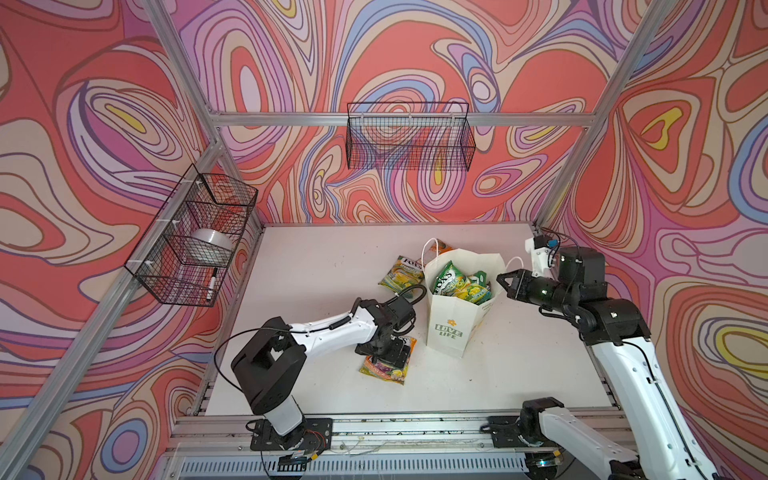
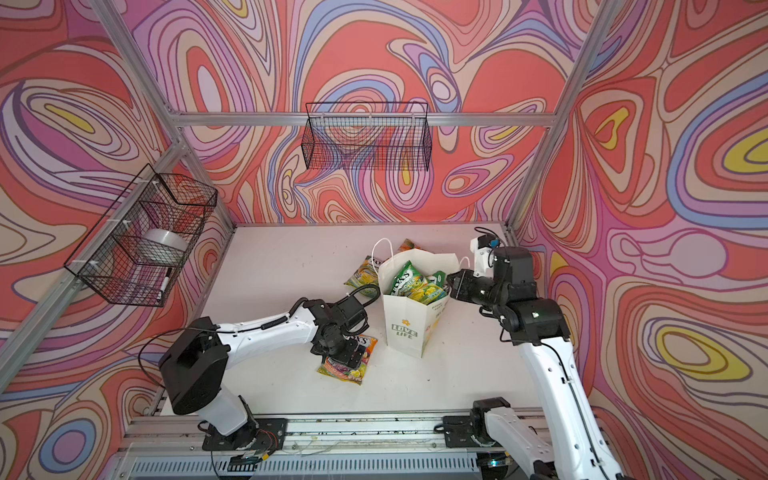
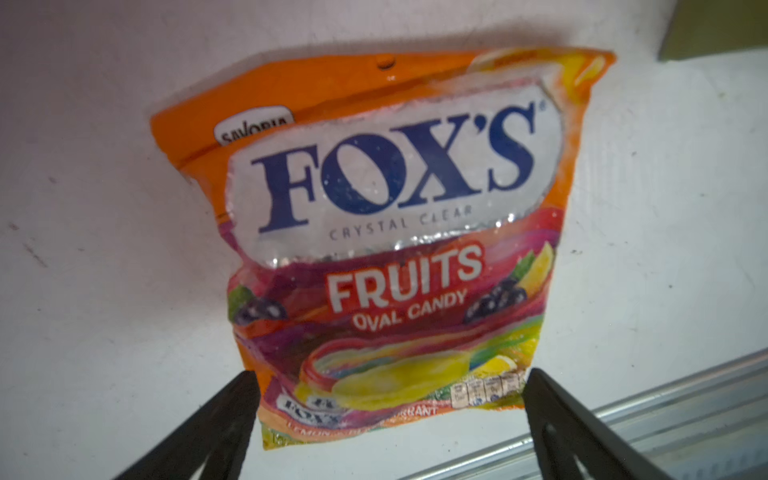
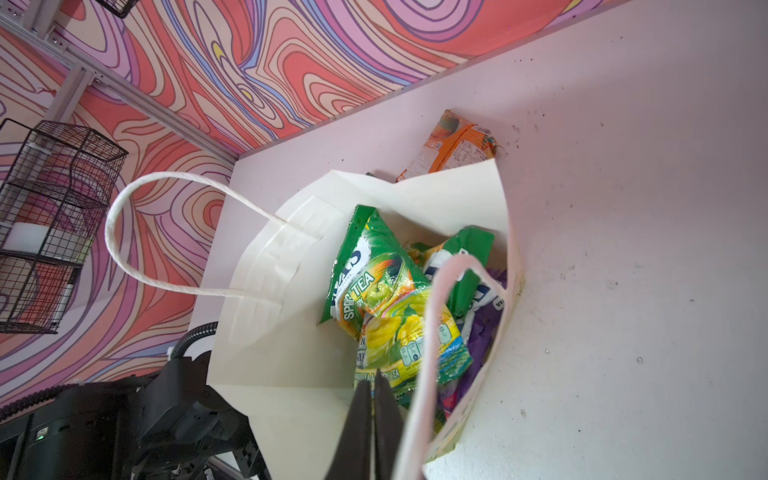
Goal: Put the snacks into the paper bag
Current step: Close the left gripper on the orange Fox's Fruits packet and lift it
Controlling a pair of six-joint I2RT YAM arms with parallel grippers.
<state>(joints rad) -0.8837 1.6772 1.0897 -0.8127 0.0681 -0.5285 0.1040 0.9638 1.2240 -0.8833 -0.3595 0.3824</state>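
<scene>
The white paper bag (image 1: 451, 328) (image 2: 405, 328) (image 4: 266, 299) stands upright right of the table's middle, with several green and yellow snacks (image 1: 457, 284) (image 2: 415, 284) (image 4: 386, 299) poking out of its mouth. An orange FOX'S Fruits packet (image 1: 384, 368) (image 2: 345, 370) (image 3: 395, 232) lies flat in front of the bag. My left gripper (image 1: 386, 353) (image 2: 343, 353) (image 3: 392, 376) hangs open just above it, its fingers astride the packet's lower end. A yellow-green packet (image 1: 401, 272) (image 2: 363, 276) lies left of the bag and an orange one (image 1: 440, 247) (image 4: 453, 145) behind it. My right gripper (image 1: 502, 278) (image 2: 451, 279) (image 4: 374, 380) is shut at the bag's right rim, beside a handle.
A black wire basket (image 1: 409, 137) hangs on the back wall. Another wire basket (image 1: 195, 237), on the left wall, holds a tape roll and a marker. An aluminium rail (image 1: 395, 424) (image 3: 623, 415) runs along the table's front edge, close to the orange packet.
</scene>
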